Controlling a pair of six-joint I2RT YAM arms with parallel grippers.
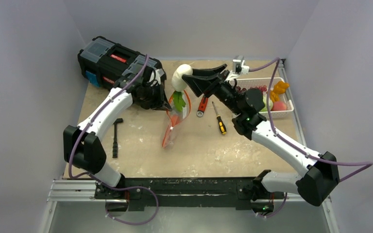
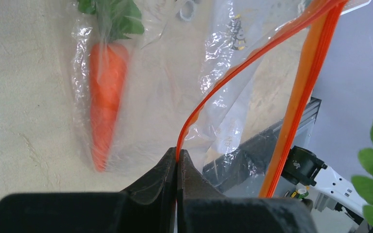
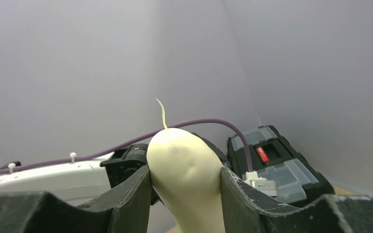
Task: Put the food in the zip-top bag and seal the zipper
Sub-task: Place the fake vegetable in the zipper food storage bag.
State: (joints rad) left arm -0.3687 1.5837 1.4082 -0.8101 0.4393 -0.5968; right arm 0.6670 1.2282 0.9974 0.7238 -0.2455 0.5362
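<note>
While the left jaws clench the zipper (image 2: 209, 99), holding the mouth of the bag (image 1: 171, 128) up above the counter (image 1: 233, 145), a carrot (image 2: 106, 97) sits inside the bag. The right jaws grasp the radish (image 1: 180, 76) around its white body — leaves pointing down, just over the open mouth — near the left jaws.

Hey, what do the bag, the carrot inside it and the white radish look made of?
Bag: thin clear soft plastic, glossy; it crinkles and glints.
Carrot: likely moulded plastic or rubber, smooth orange; the film blurs it.
Radish: matte cream plastic or rubber, probably; smooth, slightly dented.
</note>
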